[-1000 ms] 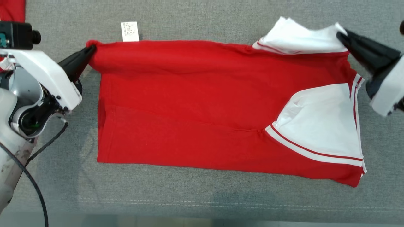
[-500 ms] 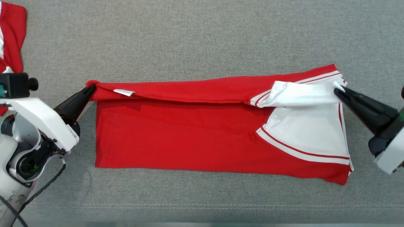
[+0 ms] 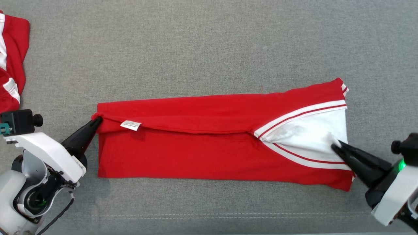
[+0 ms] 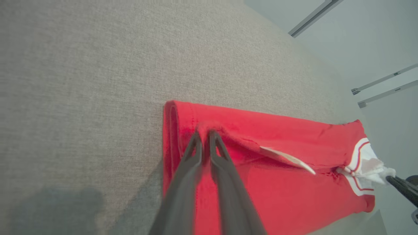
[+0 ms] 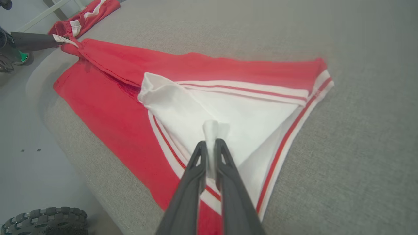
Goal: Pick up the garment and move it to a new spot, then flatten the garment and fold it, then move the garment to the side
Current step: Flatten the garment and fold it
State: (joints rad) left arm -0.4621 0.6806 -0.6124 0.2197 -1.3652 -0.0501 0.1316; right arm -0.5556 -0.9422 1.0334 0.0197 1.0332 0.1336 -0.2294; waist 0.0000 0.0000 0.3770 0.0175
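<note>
A red garment (image 3: pixel 196 153) with white, red-striped panels lies folded lengthwise on the grey cloth surface, its far half laid over towards me. My left gripper (image 3: pixel 98 120) is shut on the garment's red left corner, also seen in the left wrist view (image 4: pixel 205 132). At the right end, my right gripper (image 3: pixel 334 146) is shut on a pinch of the white panel (image 5: pixel 228 114), close above the lower layer. A small white label (image 3: pixel 130 125) hangs from the folded edge near the left gripper.
A second red and white garment (image 3: pixel 11 62) lies at the far left edge of the grey surface (image 3: pixel 209 42). The surface's front edge runs just below the stitched seam (image 3: pixel 209 216). A knobbly wheel (image 5: pixel 45 220) stands on the floor.
Both grippers have drawn the garment's far edge towards me and lowered it, so the far half now lies over the near half. The camera has tilted too, shifting the whole picture.
</note>
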